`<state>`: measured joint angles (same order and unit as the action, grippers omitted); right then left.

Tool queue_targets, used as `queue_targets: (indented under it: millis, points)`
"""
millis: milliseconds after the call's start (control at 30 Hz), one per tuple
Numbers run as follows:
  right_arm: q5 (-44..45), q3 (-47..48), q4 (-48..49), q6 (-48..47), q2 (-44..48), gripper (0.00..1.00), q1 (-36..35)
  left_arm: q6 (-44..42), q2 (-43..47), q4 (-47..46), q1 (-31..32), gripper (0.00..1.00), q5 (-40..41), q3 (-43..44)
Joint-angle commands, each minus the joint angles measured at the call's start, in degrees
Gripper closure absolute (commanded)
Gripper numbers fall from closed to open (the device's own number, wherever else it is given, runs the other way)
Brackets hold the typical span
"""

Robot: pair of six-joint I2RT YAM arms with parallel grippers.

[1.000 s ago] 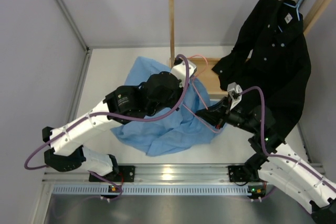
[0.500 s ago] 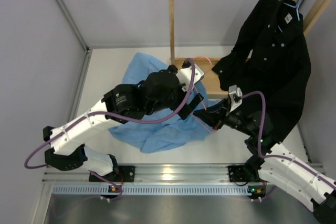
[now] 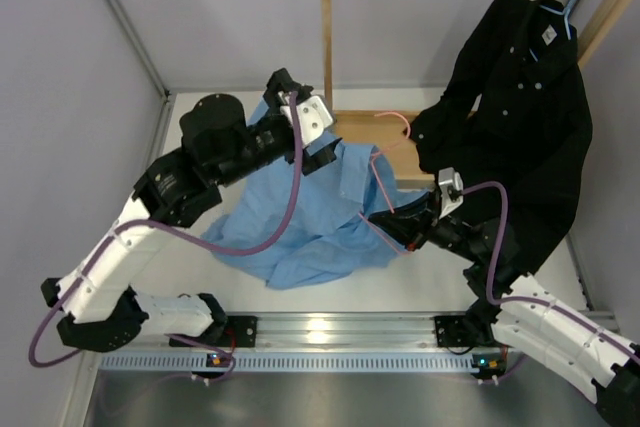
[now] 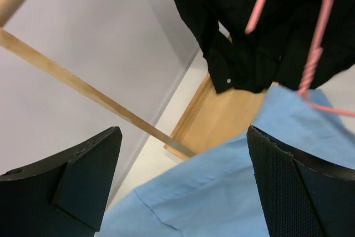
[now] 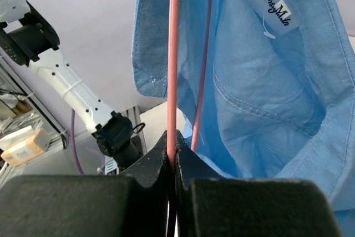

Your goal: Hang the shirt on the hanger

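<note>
Shirt [image 3: 290, 237] lies crumpled on the table in front of my left arm, its right edge lifted and draped about the hanger [image 5: 172, 54]. My left gripper [image 4: 183, 131] hovers over the cloth near the collar, jaws wide with nothing between them. The blue cloth sits just below and ahead of them. Right of that, the hanger runs lengthwise from its hook by the rack [image 3: 326, 37] down to my right gripper [image 5: 172, 151], which pinches the wire tight. I judge the left arm nearer for drawing the loose cloth across that long axis.
</note>
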<state>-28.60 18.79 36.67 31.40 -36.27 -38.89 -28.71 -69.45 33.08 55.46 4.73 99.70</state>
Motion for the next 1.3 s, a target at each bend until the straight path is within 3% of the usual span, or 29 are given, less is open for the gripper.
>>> queue_targets:
  millis: [0, 33, 133, 367, 500, 700, 1200, 1267]
  points:
    - [-0.93, -0.33, 10.53, 0.07, 1.03, 1.0, -1.1, -8.29, -3.05, 1.26, -8.94, 0.02, -24.54, -0.13]
    - [-1.19, -0.33, 10.36, -0.19, 1.2, 1.0, -1.1, -8.64, -4.1, 7.29, -11.84, 0.02, -32.6, 1.79]
    - [-2.42, -0.33, 8.78, -1.6, 1.55, 1.0, -1.1, -10.13, -9.37, 18.9, -13.71, 0.03, -43.19, 11.11]
    - [-5.15, -1.03, 8.95, -2.66, 0.41, 1.0, -1.1, -10.31, -8.68, 22.02, -13.8, 0.02, -47.96, 10.78]
    - [-6.29, -1.03, 10.0, -2.66, -0.29, 1.0, -1.1, -10.23, -10.61, 27.9, -13.71, 0.03, -46.92, 11.22]
    - [-10.86, 0.2, 9.13, -4.24, -1.52, 1.0, -1.1, -7.68, -11.58, 28.09, -13.71, 0.1, -46.75, 9.72]
    - [-16.48, 1.69, 3.07, -11.0, -0.73, 1.0, -1.1, 1.11, -11.76, 28.53, -13.54, 0.14, -48.14, 6.47]
    - [-16.93, 2.48, 0.26, -12.85, -0.38, 1.0, -1.18, 1.11, -12.29, 29.14, -13.54, 0.22, -48.85, 6.03]
